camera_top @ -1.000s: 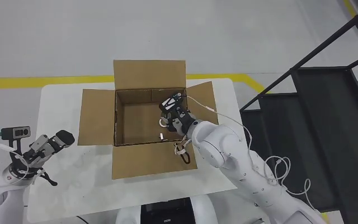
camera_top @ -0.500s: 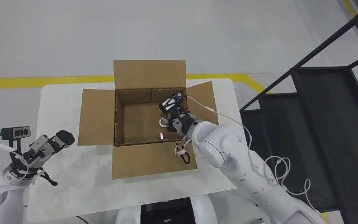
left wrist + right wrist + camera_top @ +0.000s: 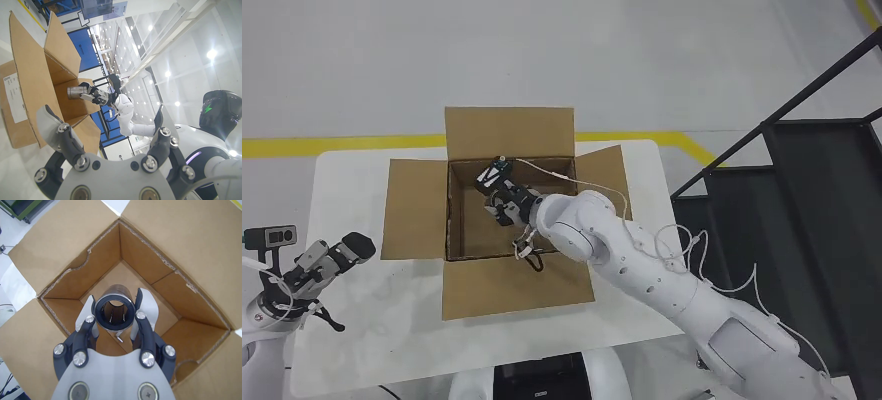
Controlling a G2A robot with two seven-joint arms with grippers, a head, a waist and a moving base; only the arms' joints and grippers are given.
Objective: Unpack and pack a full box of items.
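The right hand (image 3: 115, 294) is held above the open mouth of the cardboard box (image 3: 140, 256), and its two fingers are pinched on a short metal cylinder (image 3: 118, 291), one finger pressed against each side of the curved wall. The cylinder is hollow, with a dark ring at the end nearest the wrist and rows of small balls seen inside its bore; its far end is pointed away from the hand, down toward the box floor. Whether the cylinder is above or below the rim cannot be told for certain, but in the left wrist view it is seen in front of the box's inner wall. Directly beneath the right hand, on the box floor, a small pale metal piece (image 3: 119, 338) is seen lying. All four flaps of the box are folded outward around the hand. The left hand (image 3: 102, 113) is kept well apart from the box, off to one side over the edge of the white surface (image 3: 352, 180), with its fingers spread wide and nothing between them.
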